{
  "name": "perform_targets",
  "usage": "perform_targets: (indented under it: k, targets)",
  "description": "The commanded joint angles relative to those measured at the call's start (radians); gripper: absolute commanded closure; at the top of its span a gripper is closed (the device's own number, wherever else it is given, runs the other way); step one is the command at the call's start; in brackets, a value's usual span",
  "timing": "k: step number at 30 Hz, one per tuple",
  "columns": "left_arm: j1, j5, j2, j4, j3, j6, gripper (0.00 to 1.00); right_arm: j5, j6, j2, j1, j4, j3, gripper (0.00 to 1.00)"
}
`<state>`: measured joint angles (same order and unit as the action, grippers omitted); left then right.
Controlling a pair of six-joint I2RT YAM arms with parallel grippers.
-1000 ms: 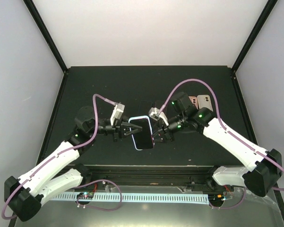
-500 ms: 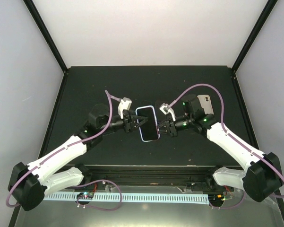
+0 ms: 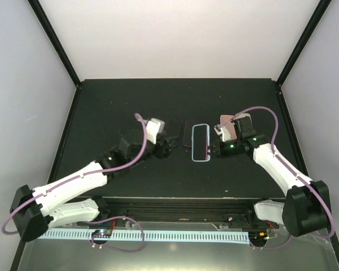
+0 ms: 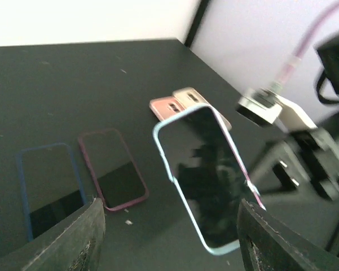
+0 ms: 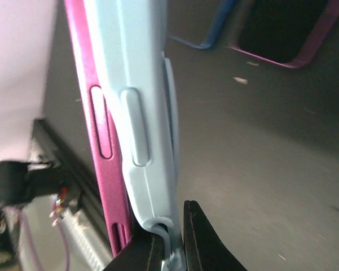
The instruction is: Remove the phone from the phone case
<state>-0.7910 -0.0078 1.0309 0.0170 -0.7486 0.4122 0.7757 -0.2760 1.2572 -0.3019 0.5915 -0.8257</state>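
The phone, dark screen showing, sits in a light blue phone case held tilted above the table mid-right. My right gripper is shut on the case's rim; in the right wrist view the fingertips pinch the pale blue edge, and a pink side runs along it. My left gripper stands open to the left of the case, apart from it. In the left wrist view its fingers frame the case's near end with nothing between them.
A blue-cased phone and a maroon-cased phone lie flat on the black table behind the held case. Two pink phones lie at the back right, partly under my right arm. The table's front rail runs close below.
The left gripper opened, released the case and stayed about where it was. The right gripper shut on the case and carried it right and back, turning it more on edge.
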Motion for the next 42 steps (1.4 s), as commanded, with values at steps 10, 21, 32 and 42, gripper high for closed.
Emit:
perform_targets:
  k: [10, 21, 32, 42]
  targets:
    - [-0.364, -0.362, 0.381, -0.163, -0.097, -0.25, 0.34, -0.156, -0.18, 0.011, 0.069, 0.019, 0.094, 0.99]
    - [-0.433, -0.361, 0.687, -0.408, -0.185, -0.401, 0.32, -0.216, -0.163, 0.128, 0.083, 0.01, 0.054, 0.99]
    - [-0.438, -0.466, 0.86, -0.386, -0.268, -0.391, 0.37, -0.233, -0.165, 0.207, 0.084, 0.015, 0.014, 0.99]
    - [-0.439, -0.612, 0.952, -0.241, -0.368, -0.372, 0.45, -0.212, -0.158, 0.245, 0.084, 0.026, 0.001, 0.99]
